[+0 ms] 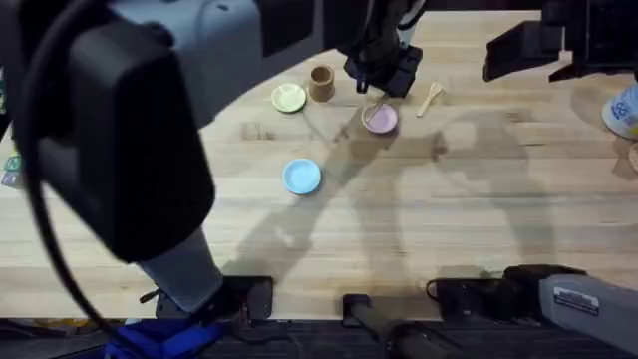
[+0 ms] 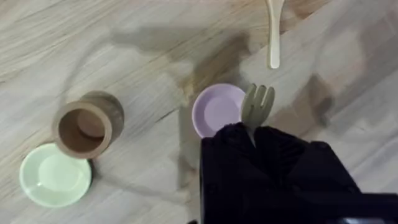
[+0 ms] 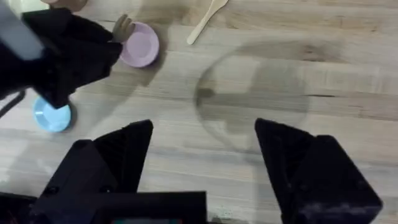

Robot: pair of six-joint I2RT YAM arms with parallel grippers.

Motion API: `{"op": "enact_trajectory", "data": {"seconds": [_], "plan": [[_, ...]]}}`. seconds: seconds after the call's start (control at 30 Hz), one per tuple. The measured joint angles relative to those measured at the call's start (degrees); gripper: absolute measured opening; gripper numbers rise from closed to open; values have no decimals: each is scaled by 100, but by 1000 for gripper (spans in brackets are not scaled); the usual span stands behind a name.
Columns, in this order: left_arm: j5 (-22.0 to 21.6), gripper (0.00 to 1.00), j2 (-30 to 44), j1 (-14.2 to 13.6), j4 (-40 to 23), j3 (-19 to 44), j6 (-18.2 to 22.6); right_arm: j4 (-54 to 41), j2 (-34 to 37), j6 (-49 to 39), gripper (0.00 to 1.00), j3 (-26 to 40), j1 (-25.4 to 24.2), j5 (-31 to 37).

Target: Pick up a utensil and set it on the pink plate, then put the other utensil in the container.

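Observation:
My left gripper (image 1: 382,72) hangs above the far middle of the table, shut on the handle of the pale wooden fork (image 2: 257,104). The fork's tines stick out over the edge of the pink plate (image 2: 216,111) (image 1: 380,121), which lies just under the gripper. The wooden spoon (image 1: 430,98) rests on the table to the right of that plate. The brown cup (image 1: 320,83) stands upright to the plate's left, and I see into it (image 2: 84,127). My right gripper (image 3: 205,143) is open with nothing between its fingers, raised at the far right (image 1: 503,58).
A pale yellow plate (image 1: 289,98) sits left of the cup, and a blue plate (image 1: 301,177) lies nearer the middle of the table. A white and blue object (image 1: 624,110) is at the right edge. The left arm looms large at the upper left.

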Motion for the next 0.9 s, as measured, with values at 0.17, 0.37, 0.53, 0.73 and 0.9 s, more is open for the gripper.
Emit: {"op": "enact_trajectory", "data": {"seconds": [0.17,0.37,0.53,0.73,0.9], "plan": [[8,42,359,-4,63,0,-13,0,0,0,997,0,0,2],[8,42,739,-4,130,0,-15,0,1,0,996,0,0,0],[8,42,883,-4,233,0,-15,0,2,0,996,0,0,0],[10,42,935,-4,237,0,-15,0,2,0,997,0,0,0],[8,42,935,-4,241,0,-15,1,1,0,996,0,0,1]]}}
